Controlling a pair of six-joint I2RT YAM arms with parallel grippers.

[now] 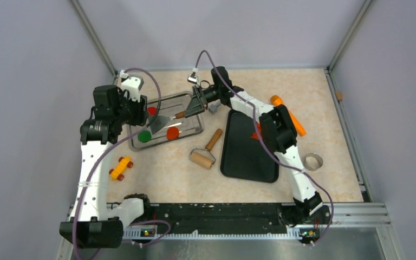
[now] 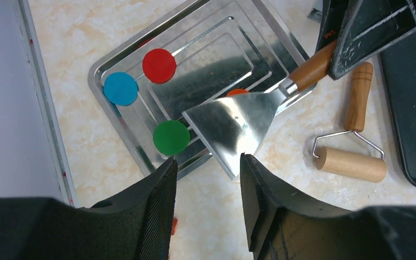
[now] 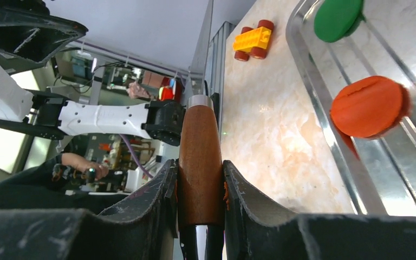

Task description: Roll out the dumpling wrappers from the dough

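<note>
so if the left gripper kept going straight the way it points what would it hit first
Most likely the flat steel blade of the wooden-handled scraper, whose near corner sits just ahead of the open left gripper. The silver metal tray lies behind it, though depth is unclear.

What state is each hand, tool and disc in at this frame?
Left hand: open, empty.
Right hand: shut on scraper handle.
Scraper: held, blade over tray.
Red disc: flat in tray.
Blue disc: flat in tray.
Green disc: flat in tray, near rim.
Orange disc: in tray, beside blade.
Roller: lying on table, free.
</note>
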